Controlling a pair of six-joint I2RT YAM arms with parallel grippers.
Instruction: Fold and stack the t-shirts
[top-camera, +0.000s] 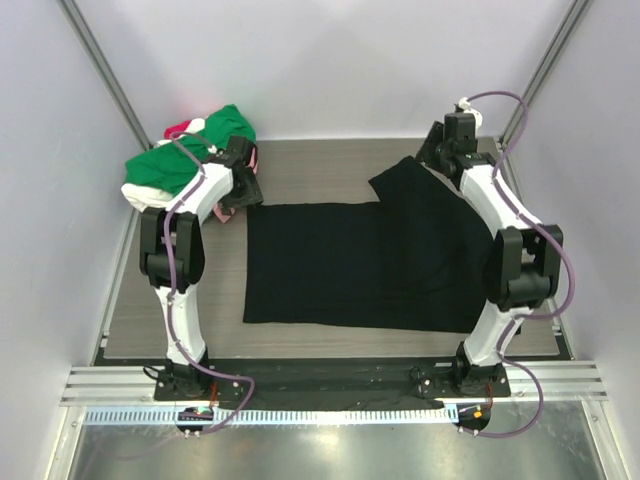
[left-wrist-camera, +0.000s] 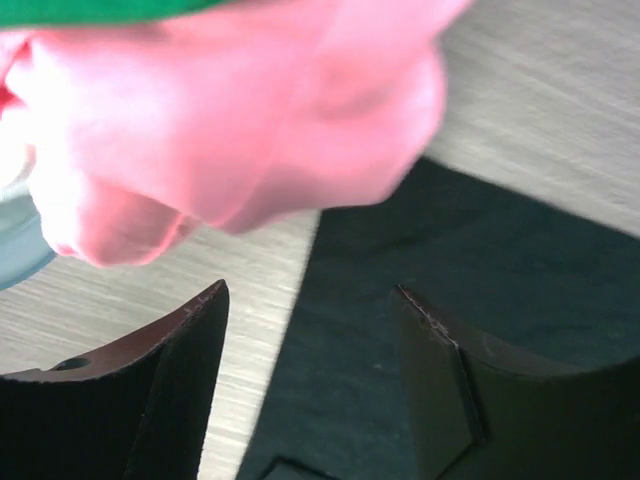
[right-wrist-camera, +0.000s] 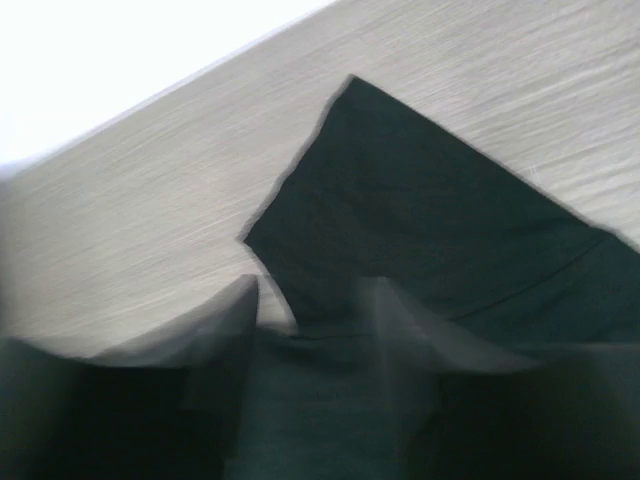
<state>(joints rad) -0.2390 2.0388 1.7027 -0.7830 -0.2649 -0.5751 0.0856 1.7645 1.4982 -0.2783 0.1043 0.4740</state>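
Note:
A large black t-shirt (top-camera: 330, 265) lies spread flat on the middle of the table, its right part folded over toward the back. A pile of t-shirts sits at the back left: green (top-camera: 175, 160) on top, with pink, white and red showing. My left gripper (top-camera: 243, 188) hangs between that pile and the black shirt's left corner. In the left wrist view it (left-wrist-camera: 308, 290) is open and empty, with a pink shirt (left-wrist-camera: 230, 110) just ahead and the black shirt (left-wrist-camera: 480, 260) below. My right gripper (top-camera: 432, 150) is over the folded sleeve at the back right. In the blurred right wrist view it (right-wrist-camera: 317, 285) stands open above the black cloth (right-wrist-camera: 420, 220).
The wooden table top (top-camera: 320, 160) is enclosed by white walls at the back and both sides. A metal rail (top-camera: 330, 385) carrying both arm bases runs along the near edge. The right arm's cable (top-camera: 560, 260) loops beside its elbow.

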